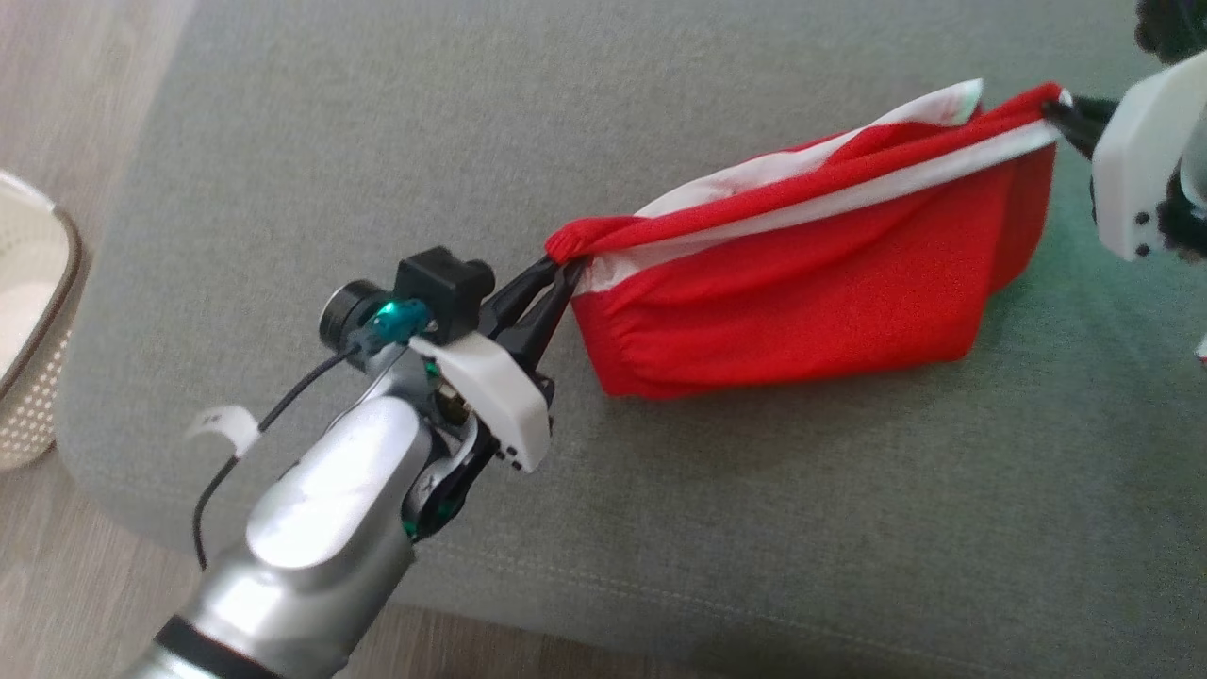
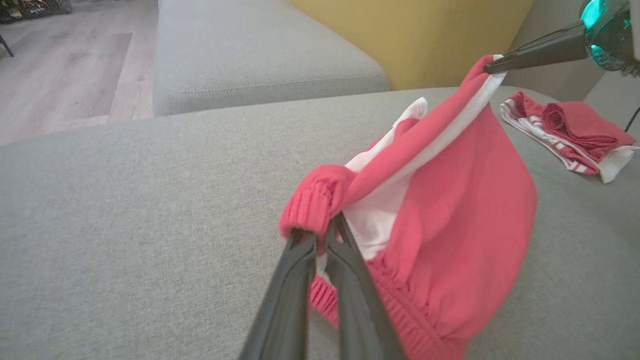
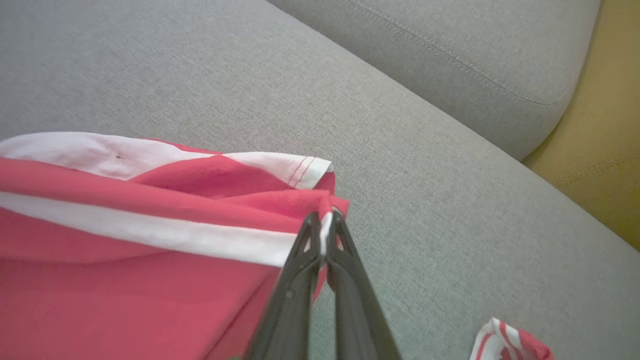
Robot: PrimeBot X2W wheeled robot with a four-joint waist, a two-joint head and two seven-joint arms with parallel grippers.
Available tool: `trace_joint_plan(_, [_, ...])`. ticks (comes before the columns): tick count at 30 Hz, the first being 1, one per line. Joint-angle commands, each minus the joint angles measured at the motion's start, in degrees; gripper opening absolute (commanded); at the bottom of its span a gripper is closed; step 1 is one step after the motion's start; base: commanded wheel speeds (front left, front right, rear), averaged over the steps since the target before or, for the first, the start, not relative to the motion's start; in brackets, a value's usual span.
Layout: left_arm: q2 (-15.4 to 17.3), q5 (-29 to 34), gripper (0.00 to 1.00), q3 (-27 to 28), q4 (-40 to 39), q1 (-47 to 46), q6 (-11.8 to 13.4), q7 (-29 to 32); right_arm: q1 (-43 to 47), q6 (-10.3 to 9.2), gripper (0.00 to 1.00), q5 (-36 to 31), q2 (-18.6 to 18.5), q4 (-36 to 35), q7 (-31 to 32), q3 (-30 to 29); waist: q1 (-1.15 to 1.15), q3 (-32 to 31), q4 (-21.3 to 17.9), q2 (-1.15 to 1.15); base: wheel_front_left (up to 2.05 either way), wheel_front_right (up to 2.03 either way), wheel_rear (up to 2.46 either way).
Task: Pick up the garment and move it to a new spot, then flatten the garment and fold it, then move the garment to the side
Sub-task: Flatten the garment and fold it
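**Item 1. Left gripper** [image 1: 566, 269] [image 2: 322, 235]: two long dark fingers drawn together and clamped on the bunched, ribbed red end of the garment, held above the cushion towards its left half.

**Item 2. Right gripper** [image 1: 1056, 111] [image 3: 324, 220] [image 2: 492, 67]: fingers pinched tight on the opposite end of the same garment, where the white band meets the red cloth, above the cushion's right half.

**Item 3. Red fabric garment with a white band along its upper edge and a gathered elastic hem** [image 1: 801, 292] [image 2: 450, 215] [image 3: 125, 280]: strung between the two grippers over the middle of the cushion. The top edge is pulled fairly taut and the body hangs below it in a loose pouch. The lowest fold reaches down to the cushion surface; whether it touches cannot be told.

**Item 4. Large grey woven-fabric sofa cushion** [image 1: 660, 94] [image 2: 125, 200] [image 3: 150, 65]: the reference surface, broad and flat with a stitched seam along its rim.

**Item 5. Small crumpled red cloth with white stripes** [image 2: 570, 130] [image 3: 510, 342]: lying on the cushion at its right side, beyond the right gripper and apart from the held garment.

**Item 6. Second grey cushion** [image 2: 250, 55] [image 3: 450, 50]: adjoining the cushion's far side.

**Item 7. Mustard-yellow upholstered panel** [image 2: 410, 35] [image 3: 600, 140]: rising behind the cushion.

**Item 8. White perforated plastic basket with a brown rim** [image 1: 28, 311]: off the cushion's left edge, on the floor.

**Item 9. Pale wood-plank floor** [image 1: 57, 75]: around the cushion's left and near sides.
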Motion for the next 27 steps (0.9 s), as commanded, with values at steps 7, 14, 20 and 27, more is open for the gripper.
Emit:
trace_joint_plan(7, [-2.2,0.5,0.0,1.8,7.4,-7.2,-1.2,-3.9,-7.5,0.36,0.0,-4.4,1.2,4.3,-6.9,6.1,-0.01,5.2,2.0,0.0,0.0,0.0,0.0])
trace_joint_plan(14, [-3.9,0.5,0.0,1.8,12.3,-9.1,-1.6,-6.0,-11.3,0.36,0.0,-5.0,1.5,8.3,-12.1,11.2,-0.01,6.2,2.0,0.0,0.0,0.0,0.0])
trace_joint_plan(20, [-5.0,0.7,1.0,1.7,16.0,-10.2,-1.5,-7.2,-12.6,0.36,1.0,-2.9,3.5,13.1,-16.3,13.3,-0.01,6.1,1.4,0.0,0.0,0.0,0.0])
trace_joint_plan(27, [-5.0,-0.3,1.0,4.4,16.9,-9.2,0.3,-8.6,-10.9,0.36,1.0,0.9,5.5,18.9,-24.2,12.9,-0.01,2.6,-0.5,0.0,0.0,0.0,0.0])
